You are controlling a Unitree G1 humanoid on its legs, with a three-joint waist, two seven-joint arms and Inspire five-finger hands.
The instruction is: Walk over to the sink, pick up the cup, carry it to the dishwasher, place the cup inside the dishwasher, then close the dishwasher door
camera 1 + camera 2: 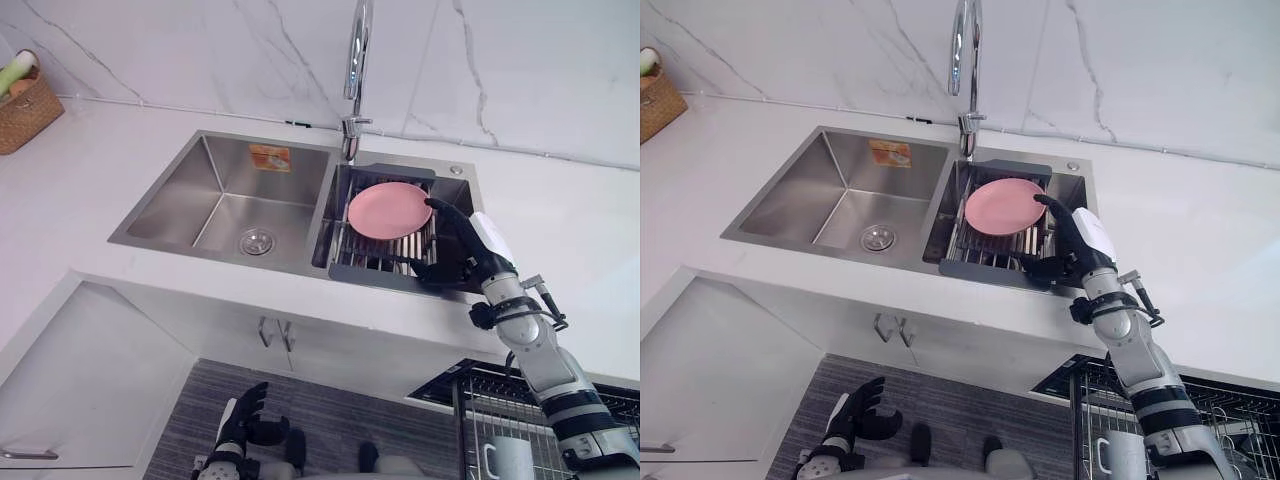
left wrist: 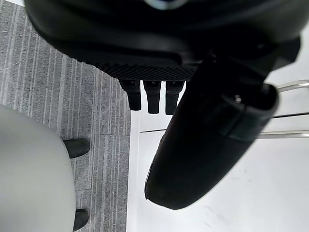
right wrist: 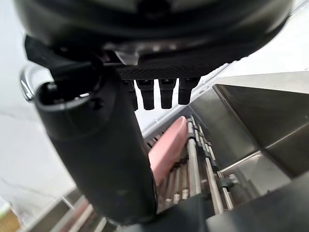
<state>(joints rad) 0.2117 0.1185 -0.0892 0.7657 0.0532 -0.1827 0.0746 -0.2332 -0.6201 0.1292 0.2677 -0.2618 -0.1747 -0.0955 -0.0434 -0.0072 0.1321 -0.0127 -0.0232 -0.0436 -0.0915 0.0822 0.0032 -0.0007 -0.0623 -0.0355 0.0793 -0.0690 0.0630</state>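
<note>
Plate (image 1: 389, 210), pink, is seen in sink rack (image 1: 365, 262); right hand (image 1: 462, 248) is held open, empty, just beside it; left hand (image 1: 243, 418) is held relaxed.

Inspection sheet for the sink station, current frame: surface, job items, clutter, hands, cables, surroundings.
Surface: white counter with a double steel sink.
Job's things: pink plate on the drying rack in the right basin; cup stands in the dishwasher rack, lower right; no cup seen in the sink.
Clutter: wicker basket far left.
Hands: right hand open over the drying rack, by the plate's edge; left hand open, low above the floor.
Cables: black cable along the right forearm, near the wrist.
Surroundings: faucet, marble wall, grey floor.
</note>
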